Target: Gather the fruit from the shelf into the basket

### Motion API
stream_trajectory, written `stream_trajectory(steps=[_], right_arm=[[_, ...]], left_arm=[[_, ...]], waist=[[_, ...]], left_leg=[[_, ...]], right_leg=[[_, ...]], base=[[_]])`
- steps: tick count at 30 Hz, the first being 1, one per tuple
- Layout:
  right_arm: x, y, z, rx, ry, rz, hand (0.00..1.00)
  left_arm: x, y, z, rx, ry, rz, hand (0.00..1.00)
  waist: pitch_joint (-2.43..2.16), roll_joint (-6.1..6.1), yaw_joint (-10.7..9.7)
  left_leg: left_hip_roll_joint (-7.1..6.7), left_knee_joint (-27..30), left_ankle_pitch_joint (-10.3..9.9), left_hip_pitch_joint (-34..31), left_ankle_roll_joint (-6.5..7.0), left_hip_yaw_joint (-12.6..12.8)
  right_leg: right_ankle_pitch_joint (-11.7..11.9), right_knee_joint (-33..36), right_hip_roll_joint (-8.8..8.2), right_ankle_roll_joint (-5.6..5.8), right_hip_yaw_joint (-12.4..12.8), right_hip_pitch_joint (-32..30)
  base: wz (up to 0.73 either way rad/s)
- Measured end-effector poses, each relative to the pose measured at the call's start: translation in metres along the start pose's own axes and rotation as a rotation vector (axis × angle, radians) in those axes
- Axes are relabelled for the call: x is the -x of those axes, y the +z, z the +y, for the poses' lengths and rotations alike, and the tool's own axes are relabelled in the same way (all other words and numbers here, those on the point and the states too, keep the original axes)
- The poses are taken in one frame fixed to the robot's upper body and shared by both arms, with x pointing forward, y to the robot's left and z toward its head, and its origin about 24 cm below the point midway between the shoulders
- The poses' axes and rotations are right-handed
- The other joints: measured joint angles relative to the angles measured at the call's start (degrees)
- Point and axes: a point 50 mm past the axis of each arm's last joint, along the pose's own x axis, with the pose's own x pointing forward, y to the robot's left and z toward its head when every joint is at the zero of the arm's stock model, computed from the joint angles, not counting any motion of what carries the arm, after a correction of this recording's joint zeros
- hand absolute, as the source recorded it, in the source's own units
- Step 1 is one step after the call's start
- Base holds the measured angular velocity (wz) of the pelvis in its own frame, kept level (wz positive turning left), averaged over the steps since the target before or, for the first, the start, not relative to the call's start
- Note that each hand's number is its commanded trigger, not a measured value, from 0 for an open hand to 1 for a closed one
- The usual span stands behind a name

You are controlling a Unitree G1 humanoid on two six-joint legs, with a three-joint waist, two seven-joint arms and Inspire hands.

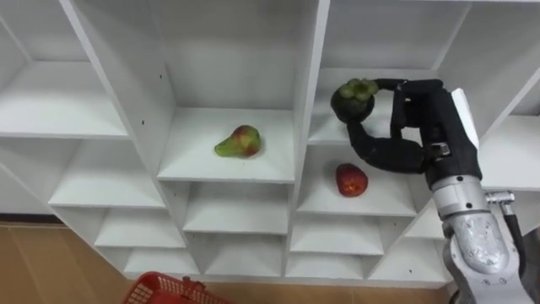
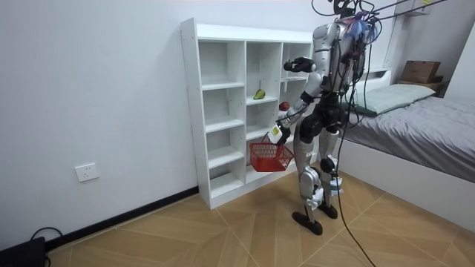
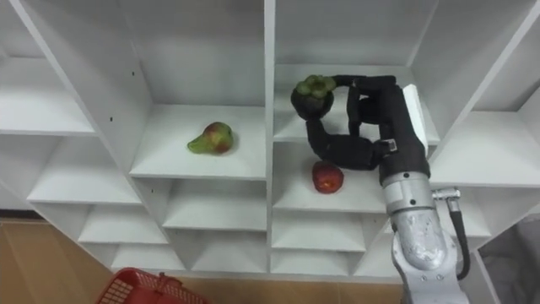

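Note:
I stand facing a white closet (image 1: 310, 93) of open cubbies. My right hand (image 1: 419, 114) is raised at the upper right cubby, its fingers and thumb curled round a dark round fruit with a green cap (image 1: 353, 100), held just off the shelf. A red apple (image 1: 351, 180) lies in the cubby below it. A green and red pear (image 1: 239, 142) lies in the middle cubby to the left. A red basket (image 1: 164, 290) hangs at my lower left, and in the room view my left hand (image 2: 277, 134) grips its handle above the basket (image 2: 269, 156).
The other cubbies around the fruit are bare. An upright divider (image 1: 305, 127) separates the pear's cubby from the apple's. In the room view a bed (image 2: 415, 122) stands behind me at the right, with wooden floor (image 2: 223, 230) under my feet.

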Motion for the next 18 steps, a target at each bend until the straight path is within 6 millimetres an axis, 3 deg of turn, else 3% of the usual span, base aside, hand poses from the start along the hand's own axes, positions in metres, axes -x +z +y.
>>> stream_trajectory(steps=[8, 18], right_arm=[[0.009, -0.006, 0.006, 0.067, 0.065, 0.033, 1.00], [0.024, -0.017, 0.041, 0.029, 0.211, 0.094, 1.00]], left_arm=[[-0.004, 0.011, 0.000, 0.010, -0.008, -0.027, 1.00], [-0.013, 0.045, -0.010, 0.093, -0.053, -0.107, 1.00]], waist=[[-0.07, -0.46, -0.2], [0.29, -0.41, -0.1]], left_leg=[[0.08, 0.1, 0.0, -2.0, 0.00, 0.6], [0.35, 0.2, 0.0, -2.8, -0.02, 1.8]], right_leg=[[0.3, 0.3, 0.28, -0.12, 1.5, -2.4], [0.5, 0.1, 0.55, -0.18, 2.6, -3.6]], base=[[-0.07], [-0.04]])
